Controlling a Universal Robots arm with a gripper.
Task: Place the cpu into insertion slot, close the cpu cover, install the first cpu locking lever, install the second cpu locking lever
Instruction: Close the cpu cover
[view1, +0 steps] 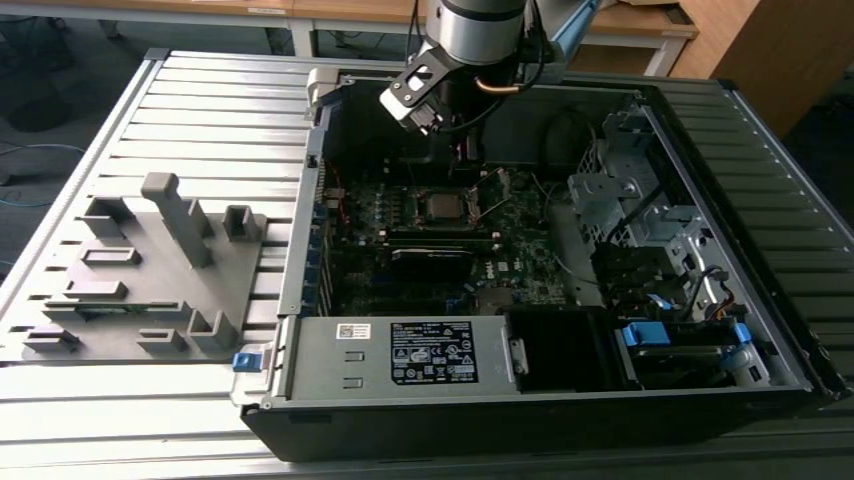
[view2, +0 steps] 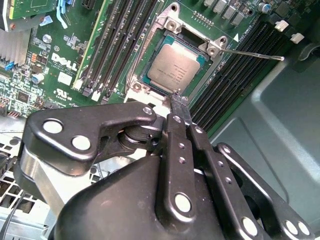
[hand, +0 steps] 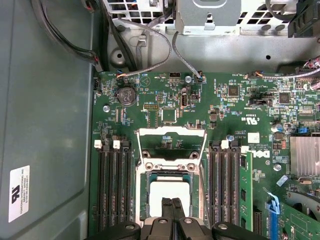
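Second wrist view: one cpu (view2: 175, 67), one closed pincer (view2: 179, 99).

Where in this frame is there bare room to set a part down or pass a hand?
Bare slatted table lies between the grey fixture and the far edge, at the exterior view's left of the computer case. A narrower strip follows the near edge. Inside is crowded: the end effector hangs at the cpu, between memory slots.

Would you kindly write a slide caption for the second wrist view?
Shut pincer at the edge of the cpu, which lies in the insertion slot, one thin lever standing free.
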